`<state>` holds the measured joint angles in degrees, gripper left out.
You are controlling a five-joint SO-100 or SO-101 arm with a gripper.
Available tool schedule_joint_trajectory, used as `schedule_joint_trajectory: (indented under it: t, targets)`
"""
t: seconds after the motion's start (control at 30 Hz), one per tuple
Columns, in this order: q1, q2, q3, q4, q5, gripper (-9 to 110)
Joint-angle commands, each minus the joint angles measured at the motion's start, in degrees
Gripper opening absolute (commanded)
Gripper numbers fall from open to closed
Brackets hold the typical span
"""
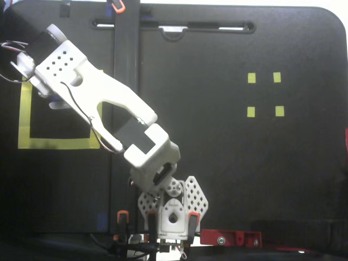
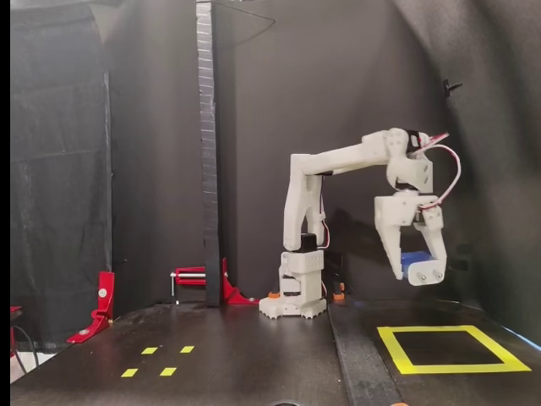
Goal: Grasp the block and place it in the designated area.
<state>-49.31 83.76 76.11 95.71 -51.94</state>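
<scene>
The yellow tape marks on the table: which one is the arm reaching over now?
The large square outline on the overhead fixed view's left; the arm covers its top right part. The four tiny squares lie uncovered, far right.

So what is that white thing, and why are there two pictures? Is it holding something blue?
The white thing is a small robot arm bolted to a black table. The two pictures show the same moment from two cameras. One fixed view looks down from above; the other looks from the front, level with the table.

At the arm's end is its tool, two fingers that pinch. Yes, it holds a small blue block up in the air, which only the front picture shows.

On the table is a big square of yellow tape. That is where the block should go. The tool hangs above it, towards its far edge, and the block has not been put down yet. On the table's other side sit four tiny yellow squares. Red clamps are at the table's edges.
</scene>
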Motion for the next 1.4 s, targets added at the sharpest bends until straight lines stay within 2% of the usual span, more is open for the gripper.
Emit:
schedule_joint_trajectory:
  t: [0.0, 0.93, 1.37]
  targets:
    - [0.3, 0.0, -2.4, -0.2, 0.4, 19]
    - [-2.6, -22.6, -2.6, -11.4, 2.6, 19]
    - [-1.9, -26.6, -2.6, -14.1, 2.5, 19]
